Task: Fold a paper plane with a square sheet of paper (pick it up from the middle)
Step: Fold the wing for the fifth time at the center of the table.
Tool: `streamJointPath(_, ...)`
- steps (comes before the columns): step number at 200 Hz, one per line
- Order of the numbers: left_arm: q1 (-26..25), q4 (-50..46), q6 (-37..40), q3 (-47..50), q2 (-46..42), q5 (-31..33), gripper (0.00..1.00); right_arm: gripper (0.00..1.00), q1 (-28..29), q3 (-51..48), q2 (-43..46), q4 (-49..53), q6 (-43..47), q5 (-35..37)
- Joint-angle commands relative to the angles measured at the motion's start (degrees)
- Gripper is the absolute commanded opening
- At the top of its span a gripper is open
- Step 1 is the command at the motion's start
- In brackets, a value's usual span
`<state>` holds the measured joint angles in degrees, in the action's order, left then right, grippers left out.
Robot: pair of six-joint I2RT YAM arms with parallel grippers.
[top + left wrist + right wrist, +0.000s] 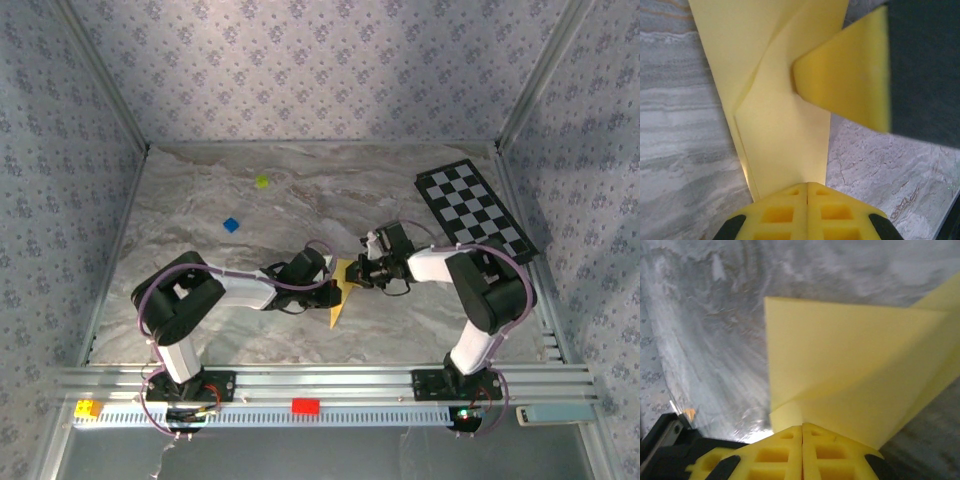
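The yellow paper [340, 297] is folded into a slim pointed paper plane shape with layered flaps, lying mid-table with its tip toward the near edge. My left gripper [333, 282] meets it from the left and my right gripper [359, 272] from the right. In the left wrist view the left gripper [807, 185] is shut, pinching the edge of the folded paper [780, 125], and a yellow finger [845, 80] of the right gripper rests on a flap. In the right wrist view the right gripper [802, 427] is shut on the paper [850, 370] at a folded corner.
A black-and-white checkered board [475, 210] lies at the back right. A small yellow-green block [262, 181] and a blue block [231, 224] sit on the marble table behind the left arm. Red [305, 405] and yellow [88, 408] blocks rest on the front rail.
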<state>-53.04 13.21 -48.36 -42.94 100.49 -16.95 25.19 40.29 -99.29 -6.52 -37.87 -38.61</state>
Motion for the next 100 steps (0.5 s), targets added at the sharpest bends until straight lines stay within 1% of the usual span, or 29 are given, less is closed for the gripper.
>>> streamJointPath(1,-1.0,-13.7,1.7,2.8,2.2,0.0,0.0,0.08,-2.1,0.9,-2.8,-1.9,0.9,1.0)
streamJointPath(27,-1.0,-13.9,1.8,2.9,2.5,0.0,0.0,0.08,-4.4,2.4,-5.1,-2.7,0.4,-0.2)
streamJointPath(100,-1.1,-14.1,1.5,3.1,3.0,0.1,0.0,0.08,-8.2,7.5,-7.3,2.8,1.3,3.2)
